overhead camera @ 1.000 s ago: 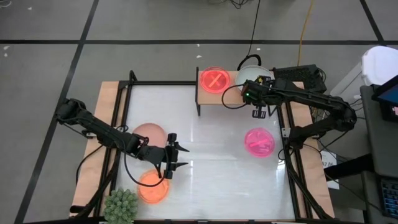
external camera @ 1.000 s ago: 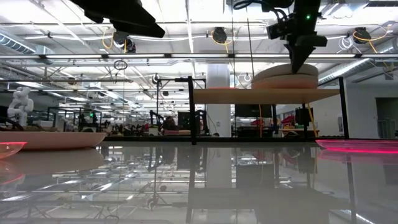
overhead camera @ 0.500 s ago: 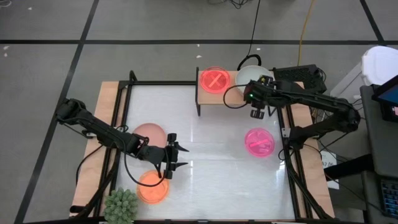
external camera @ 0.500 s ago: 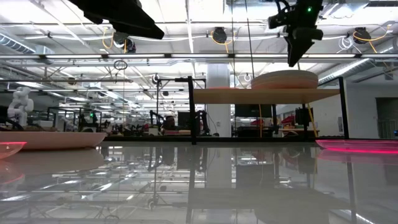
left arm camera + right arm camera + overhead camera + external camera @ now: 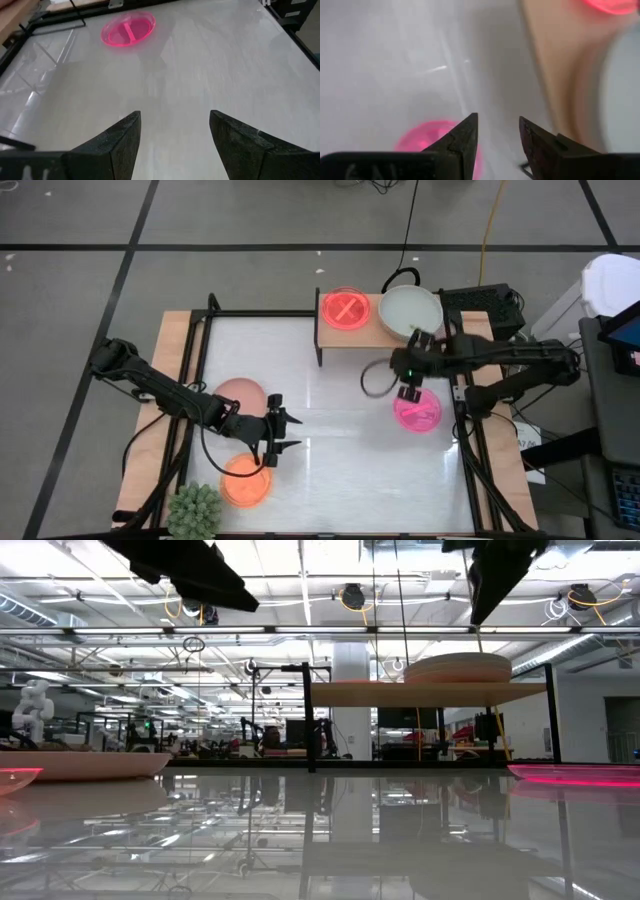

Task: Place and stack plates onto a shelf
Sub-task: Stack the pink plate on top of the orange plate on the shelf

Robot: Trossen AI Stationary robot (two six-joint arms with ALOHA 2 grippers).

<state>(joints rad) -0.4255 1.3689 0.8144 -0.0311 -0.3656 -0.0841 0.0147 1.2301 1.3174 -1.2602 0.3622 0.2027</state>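
The shelf stands at the table's far edge and carries a glossy red-orange plate and a pale grey-green plate; the low view shows the pale plate flat on the board. A magenta plate lies on the table near the right edge. My right gripper hovers open between shelf and magenta plate. My left gripper waits open above the table, beside a dusty-pink plate and an orange plate.
A spiky green plant sits at the near left corner. Black frame rails run along the table's left and right sides. The white tabletop between the two arms holds nothing. Cables lie behind the shelf.
My right gripper has risen from the pale grey-green plate on the shelf and swung toward the near edge, ending just above the magenta plate's far side. The pale plate has stayed on the shelf.
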